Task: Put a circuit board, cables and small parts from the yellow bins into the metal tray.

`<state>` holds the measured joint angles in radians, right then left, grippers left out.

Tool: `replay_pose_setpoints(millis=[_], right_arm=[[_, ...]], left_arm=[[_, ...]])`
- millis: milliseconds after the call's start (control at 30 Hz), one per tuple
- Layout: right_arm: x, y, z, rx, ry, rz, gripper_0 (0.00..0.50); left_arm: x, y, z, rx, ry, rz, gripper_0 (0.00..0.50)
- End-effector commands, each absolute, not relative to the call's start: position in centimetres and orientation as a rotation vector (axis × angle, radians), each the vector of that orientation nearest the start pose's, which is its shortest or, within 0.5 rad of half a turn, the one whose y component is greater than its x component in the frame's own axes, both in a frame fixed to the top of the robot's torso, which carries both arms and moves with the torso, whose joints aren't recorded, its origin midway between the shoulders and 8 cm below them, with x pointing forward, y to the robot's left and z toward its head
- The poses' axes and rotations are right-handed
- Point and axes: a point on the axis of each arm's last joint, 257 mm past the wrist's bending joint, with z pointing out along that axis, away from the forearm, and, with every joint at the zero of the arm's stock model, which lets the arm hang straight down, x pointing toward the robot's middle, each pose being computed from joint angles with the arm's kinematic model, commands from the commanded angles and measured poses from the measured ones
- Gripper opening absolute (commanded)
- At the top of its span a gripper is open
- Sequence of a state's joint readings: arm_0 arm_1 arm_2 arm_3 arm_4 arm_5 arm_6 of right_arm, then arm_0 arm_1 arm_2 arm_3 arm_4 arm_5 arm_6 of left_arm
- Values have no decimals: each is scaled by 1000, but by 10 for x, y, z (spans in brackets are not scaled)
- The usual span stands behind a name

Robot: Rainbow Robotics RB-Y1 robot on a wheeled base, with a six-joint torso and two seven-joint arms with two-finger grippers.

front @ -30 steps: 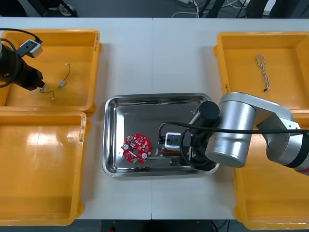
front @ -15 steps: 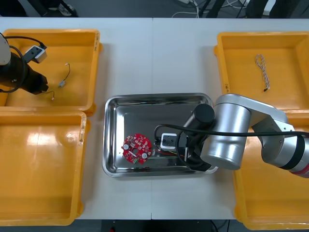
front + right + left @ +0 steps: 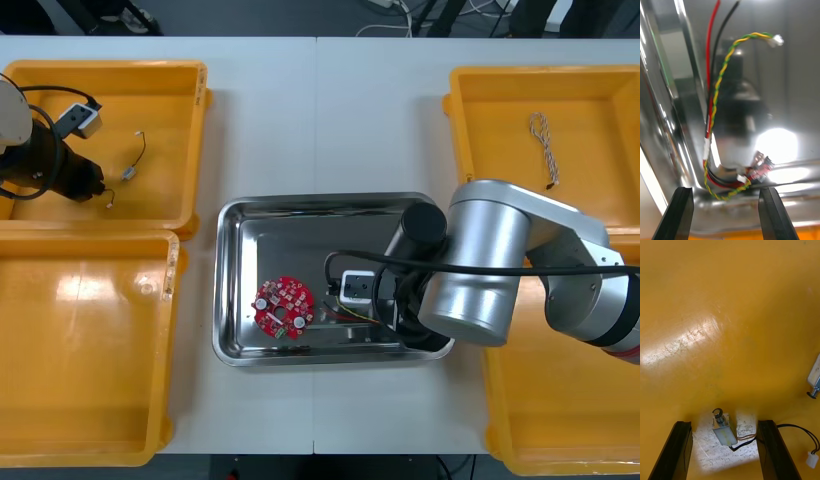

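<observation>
The right gripper [image 3: 724, 214] stands low in the metal tray [image 3: 245, 240]. Its fingers are wide apart and hold nothing. The cables [image 3: 715, 97], one red, one black and one twisted yellow, lie on the shiny floor just ahead of the fingertips. The round red circuit board [image 3: 283, 305] lies in the same tray, towards its left. The left gripper [image 3: 724, 452] is down in a yellow bin [image 3: 170, 90], also wide open, and a small metal part [image 3: 723, 429] lies between its fingers, touching neither.

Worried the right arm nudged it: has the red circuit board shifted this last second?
No. The red circuit board stays by the metal tray's near rim, with the right pincer open over cables nearby.
</observation>
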<state>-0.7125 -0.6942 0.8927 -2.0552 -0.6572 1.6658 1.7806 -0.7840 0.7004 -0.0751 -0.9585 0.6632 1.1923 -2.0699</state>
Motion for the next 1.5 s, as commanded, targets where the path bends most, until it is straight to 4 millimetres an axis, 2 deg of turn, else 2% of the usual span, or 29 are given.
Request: replay_pose_setpoints(millis=[33, 100, 167, 200, 233, 400, 567, 700, 767, 933, 1100, 1200, 1500], right_arm=[[391, -102, -232, -1751, 2151, -292, 500], [394, -104, -219, -1713, 2176, -260, 500], [396, -107, -210, -1692, 2192, -248, 500], [398, -110, -202, -1674, 2205, -242, 500], [401, -114, -195, -1656, 2217, -242, 500], [411, -136, -165, -1553, 2281, -256, 500], [435, -151, -128, -1375, 2272, -244, 500], [456, -171, -100, -1208, 2283, -232, 500], [467, -187, -91, -1112, 2320, -200, 500], [489, -228, -78, -892, 2405, -126, 500], [510, -265, -68, -700, 2456, -128, 500], [518, -281, -70, -625, 2491, -146, 500], [543, -304, -70, -422, 2567, -142, 500]], left_arm=[[621, 393, -202, 727, 2409, 276, 500], [621, 394, -205, 725, 2405, 275, 496], [621, 394, -205, 728, 2401, 278, 306], [621, 394, -205, 731, 2400, 277, 86], [621, 394, -205, 733, 2400, 278, 0], [620, 393, -207, 736, 2401, 272, 0], [620, 392, -207, 737, 2401, 267, 0], [617, 392, -208, 740, 2413, 261, 0], [617, 394, -201, 753, 2407, 279, 0], [608, 394, -179, 778, 2419, 291, 0], [597, 395, -152, 792, 2428, 302, 0], [591, 394, -139, 803, 2430, 312, 0], [573, 376, -108, 813, 2442, 341, 0]])
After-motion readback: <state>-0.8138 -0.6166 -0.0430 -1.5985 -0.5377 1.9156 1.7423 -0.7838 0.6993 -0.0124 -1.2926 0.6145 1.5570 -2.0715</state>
